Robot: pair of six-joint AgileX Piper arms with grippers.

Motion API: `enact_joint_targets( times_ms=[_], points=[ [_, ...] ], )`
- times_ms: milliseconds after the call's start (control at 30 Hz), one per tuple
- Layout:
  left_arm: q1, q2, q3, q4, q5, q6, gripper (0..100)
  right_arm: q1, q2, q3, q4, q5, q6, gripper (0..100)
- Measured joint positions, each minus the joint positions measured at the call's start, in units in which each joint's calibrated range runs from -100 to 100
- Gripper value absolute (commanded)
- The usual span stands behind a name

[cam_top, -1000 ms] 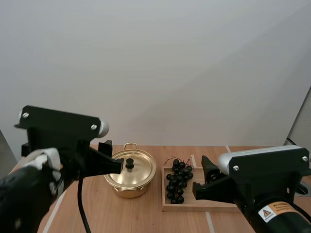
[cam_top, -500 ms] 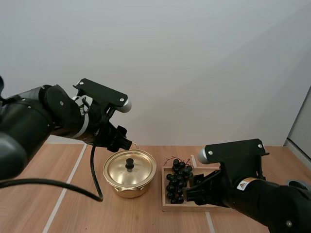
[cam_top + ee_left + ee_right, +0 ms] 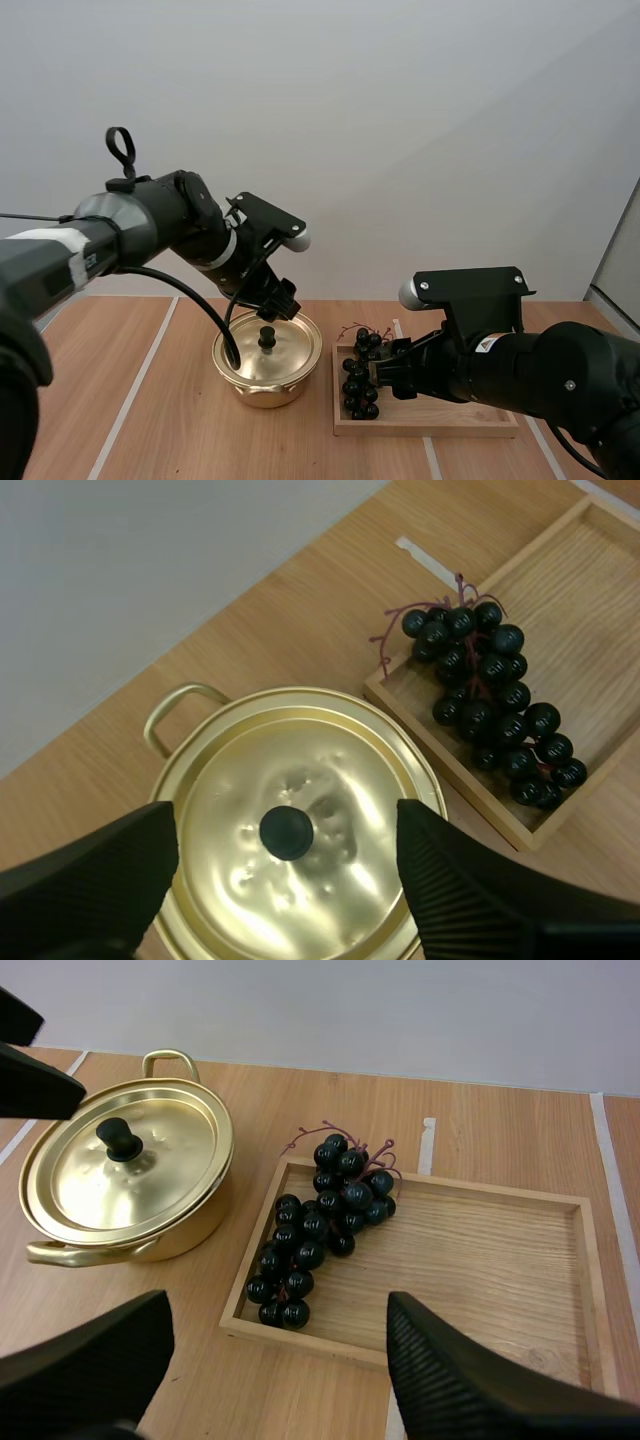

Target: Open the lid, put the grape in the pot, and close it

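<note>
Both pairs of jaws stand spread, with nothing between them. The left gripper (image 3: pixel 288 815) hangs over the round gold metal lid (image 3: pixel 340 865), its two ribbed fingers either side of the small black knob (image 3: pixel 287 832) and clear of it. The lid sits shut on the shallow gold metal pot with loop handles (image 3: pixel 262 388). The right gripper (image 3: pixel 275 1325) points down at the near left corner of the flat rectangular wooden tray (image 3: pixel 480 1260), above it and touching nothing. The bunch of dark, near-black grapes with reddish stems (image 3: pixel 318 1222) lies just beyond the fingers, along the tray's left edge, its stems reaching over the far left corner.

Half a second ago the left gripper was off the pot's far left rim; it now sits over the middle of the lid. The right gripper has come down and forward from the tray's near edge, closer to the grapes. Pot, lid, grapes and tray lie as they did.

A small warning sticker (image 3: pixel 487 343) shows on the right arm — its writing cannot be read.

The pot stands near the far edge of the pale wooden bench (image 3: pixel 180 420), with the tray just beside it on the right.
</note>
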State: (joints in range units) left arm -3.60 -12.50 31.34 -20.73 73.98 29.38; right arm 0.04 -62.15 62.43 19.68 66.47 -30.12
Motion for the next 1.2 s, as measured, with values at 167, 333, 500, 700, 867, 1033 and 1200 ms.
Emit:
enact_joint_targets(
  times_ms=[167, 333, 500, 700, 867, 1033, 1200],
  points=[
    [-0.43, 4.3, 0.0, 0.5, 0.3, 0.1, 100, 0.0, 0.1, 0.0, 0.0, 0.0, 0.0, 100],
    [-0.45, 7.6, -0.2, 3.1, -0.5, 0.3, 100, 0.0, 0.1, 0.0, 0.0, 0.0, 0.0, 100],
    [-0.45, 9.5, -0.2, 3.8, -2.5, 0.4, 100, 0.0, 0.1, 0.0, 0.0, 0.0, 0.0, 100],
    [-0.45, 11.4, -0.2, 4.2, -3.3, 0.4, 100, 0.0, 0.1, 0.0, 0.0, 0.0, 0.0, 100],
    [-0.45, 12.5, -0.3, 4.4, -3.3, 0.4, 100, 0.0, 0.1, 0.0, 0.2, 0.0, 0.0, 100],
    [-0.45, 12.5, -0.3, 4.6, -3.2, 0.4, 12, 0.0, 0.1, 0.0, 0.4, 0.0, 0.0, 100],
    [-0.45, 12.5, -0.6, 5.1, -3.7, 0.4, 0, 0.0, 0.1, 0.0, 0.4, 0.0, 0.0, 100]
  ],
)
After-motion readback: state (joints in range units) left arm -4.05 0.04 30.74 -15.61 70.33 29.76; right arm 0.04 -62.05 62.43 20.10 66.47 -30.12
